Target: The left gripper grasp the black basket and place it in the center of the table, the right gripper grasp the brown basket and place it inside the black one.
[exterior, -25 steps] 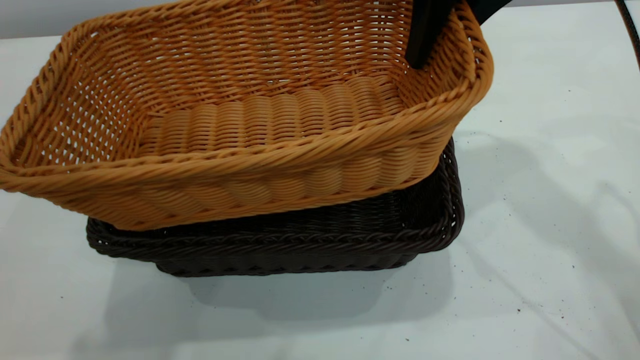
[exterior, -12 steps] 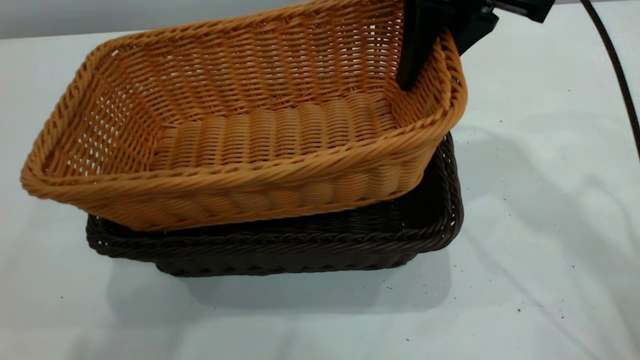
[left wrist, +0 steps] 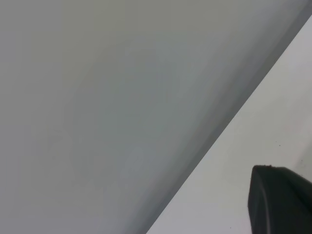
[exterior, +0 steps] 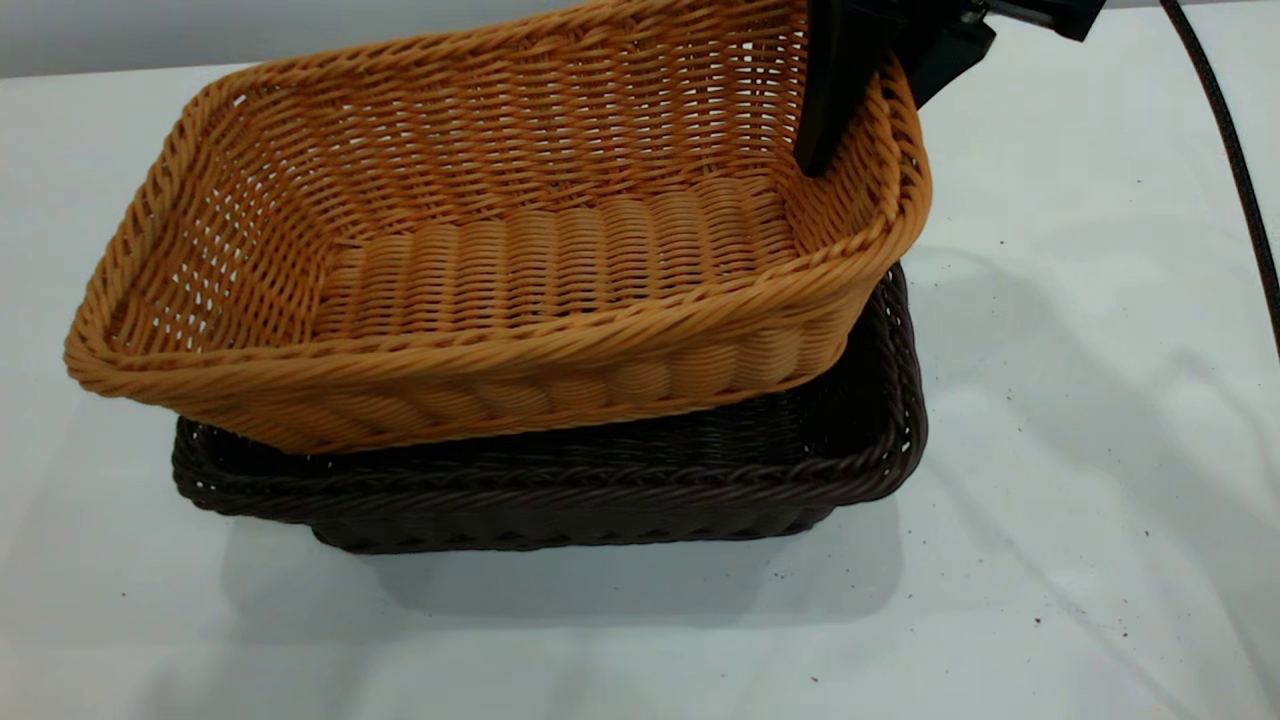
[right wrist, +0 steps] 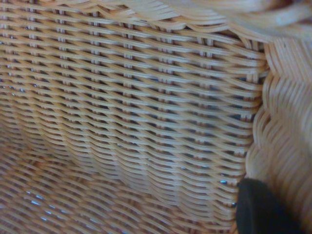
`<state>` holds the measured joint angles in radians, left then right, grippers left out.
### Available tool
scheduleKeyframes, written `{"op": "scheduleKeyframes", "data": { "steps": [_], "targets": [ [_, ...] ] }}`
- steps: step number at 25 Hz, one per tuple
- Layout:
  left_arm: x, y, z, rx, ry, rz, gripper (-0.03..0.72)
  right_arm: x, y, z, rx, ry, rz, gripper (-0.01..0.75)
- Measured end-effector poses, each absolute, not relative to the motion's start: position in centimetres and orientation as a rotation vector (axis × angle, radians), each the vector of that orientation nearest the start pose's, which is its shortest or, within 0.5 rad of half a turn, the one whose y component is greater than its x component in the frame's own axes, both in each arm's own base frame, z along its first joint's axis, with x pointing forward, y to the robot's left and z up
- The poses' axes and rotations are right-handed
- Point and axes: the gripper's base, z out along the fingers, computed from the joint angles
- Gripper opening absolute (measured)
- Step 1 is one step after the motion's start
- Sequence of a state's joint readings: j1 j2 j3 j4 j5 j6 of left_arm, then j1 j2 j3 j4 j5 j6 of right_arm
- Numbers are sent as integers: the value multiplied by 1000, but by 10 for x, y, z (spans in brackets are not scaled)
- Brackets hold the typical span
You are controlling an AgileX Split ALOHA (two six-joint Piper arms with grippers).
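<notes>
Two baskets are counted on the bench (exterior: 1100, 450): one brown basket (exterior: 520, 270) and one black basket (exterior: 600, 490). One end effector is seen at work, and a second shows only as a dark tip.

The black basket rests flat on the bench, roughly central in the exterior view, with bare bench visible at its near, left and right sides. The brown basket is held above and partly inside it, tilted: its right end is raised, and its left end overhangs the black basket's left rim. The near right corner of the black basket's interior remains uncovered.

The right end effector (exterior: 880, 80) is clamped on the right end wall of the brown basket near its far corner; one finger (exterior: 835, 100) is seen inside the wall, the other outside it. In the right wrist view the woven inner wall fills the frame, with one fingertip (right wrist: 261, 207) against it.

The left end effector (left wrist: 280, 200) is seen only in the left wrist view, as a dark tip over bare bench near its edge, apart from both baskets. Whether it is released or clenched cannot be told.
</notes>
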<state>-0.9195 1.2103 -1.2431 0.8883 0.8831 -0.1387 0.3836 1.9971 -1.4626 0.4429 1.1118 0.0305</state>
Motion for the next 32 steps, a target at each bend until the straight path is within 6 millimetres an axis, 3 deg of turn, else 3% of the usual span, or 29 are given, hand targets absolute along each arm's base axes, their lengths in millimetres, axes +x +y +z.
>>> {"op": "scheduleKeyframes", "data": {
  "steps": [10,16,22,26,32],
  "targets": [
    [192,-162,416,1027,1735,425,-1,352,184,175,-167,3197,687,134],
    [192,-162,416,1027,1735,425,-1,353,181,171,-195,3208,628,262],
    [192,-162,416,1027,1735,425,-1,353,179,171,-213,3216,600,441],
    [192,-162,416,1027,1735,425,-1,355,176,179,-273,3231,543,507],
    [192,-162,416,1027,1735,426,-1,373,176,211,-287,3140,451,518]
  ]
}}
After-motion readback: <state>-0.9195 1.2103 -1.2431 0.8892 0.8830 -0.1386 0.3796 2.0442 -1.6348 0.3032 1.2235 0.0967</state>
